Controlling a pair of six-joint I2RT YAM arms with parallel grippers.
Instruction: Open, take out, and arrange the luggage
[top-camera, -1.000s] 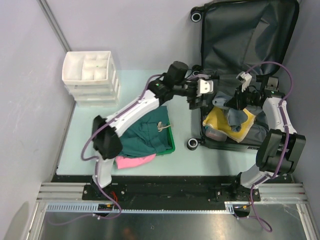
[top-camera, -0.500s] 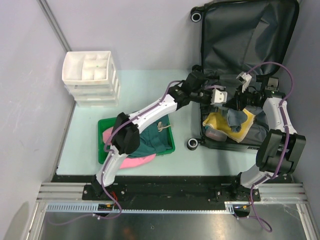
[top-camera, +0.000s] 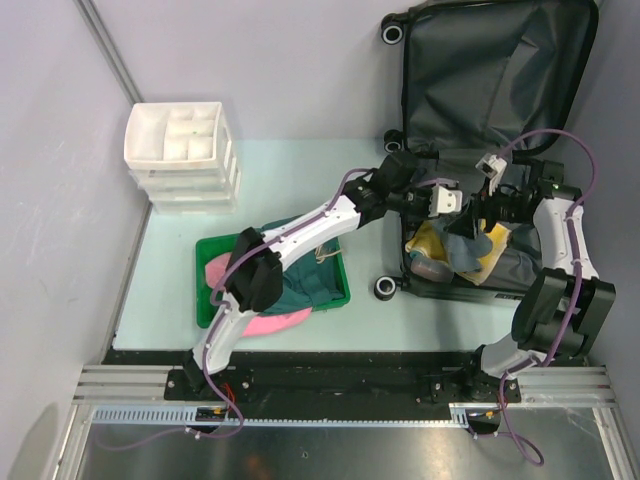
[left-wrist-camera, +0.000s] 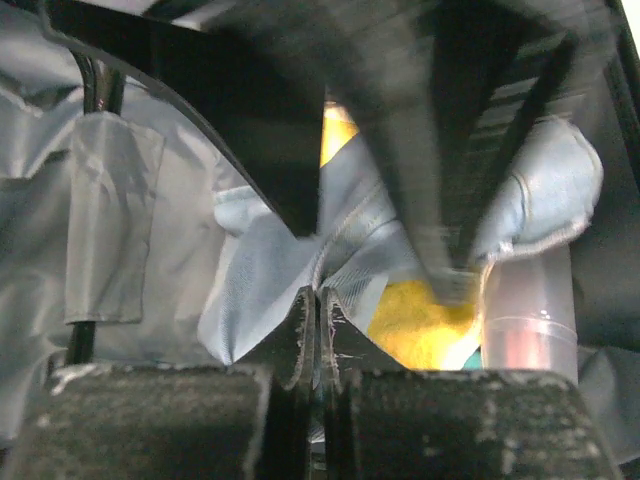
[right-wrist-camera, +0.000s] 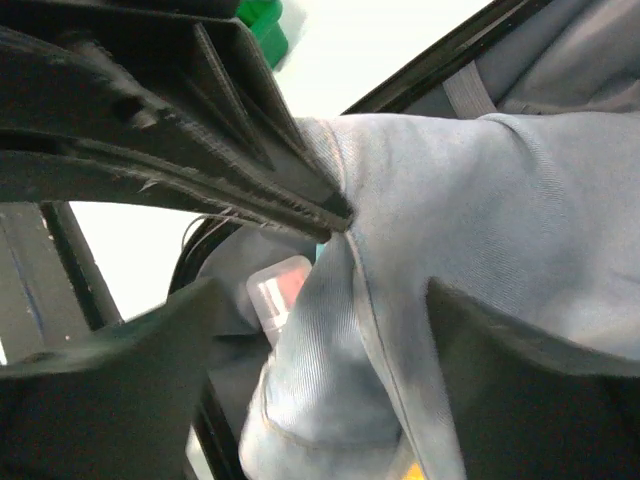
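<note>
The luggage (top-camera: 490, 70) lies open at the right, its grey-lined lid propped up at the back. Inside lie a grey-blue garment (top-camera: 465, 238), a yellow cloth (top-camera: 428, 240) and a clear bottle (top-camera: 430, 268). My left gripper (top-camera: 445, 200) reaches across into the case and is shut on a fold of the grey-blue garment (left-wrist-camera: 270, 260), the jaws pinched tight (left-wrist-camera: 320, 298). My right gripper (top-camera: 478, 208) faces it, open, fingers wide on either side of the same garment (right-wrist-camera: 450, 200). The bottle (right-wrist-camera: 275, 290) shows below the cloth.
A green tray (top-camera: 205, 250) left of the luggage holds a teal garment (top-camera: 300, 275), with a pink cloth (top-camera: 270, 322) at its front edge. A white drawer box (top-camera: 180, 150) stands at the back left. The left arm spans the table between tray and case.
The left arm swung right into the luggage and its jaws shut on the grey-blue garment. The right gripper's fingers opened, letting go of that garment.
</note>
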